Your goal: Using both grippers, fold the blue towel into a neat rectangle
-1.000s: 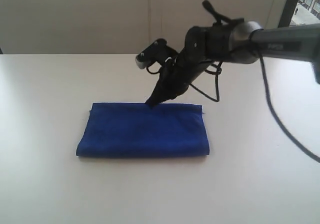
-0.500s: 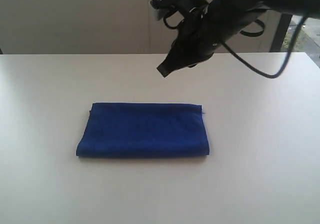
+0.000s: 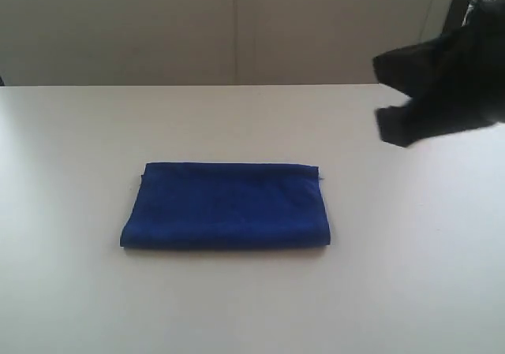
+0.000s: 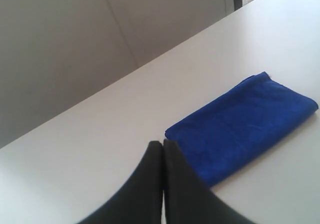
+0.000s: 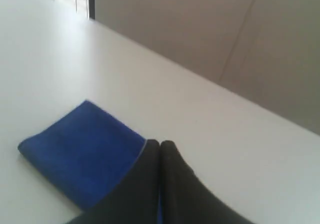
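One fuzzy blue towel (image 3: pixel 225 206) (a folded rectangle) lies on the smooth table (image 3: pixel 79 133).

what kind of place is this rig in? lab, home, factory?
Probably an indoor lab or office test bench: a plain white table set against a bare panelled wall, with one folded blue towel laid out and a black robot arm off to the right of it.

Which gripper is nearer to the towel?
Right, probably. The right gripper hangs above the table off the right end of the towel in the exterior view. The left gripper is outside that view; its wrist camera sees the towel ahead, apart.
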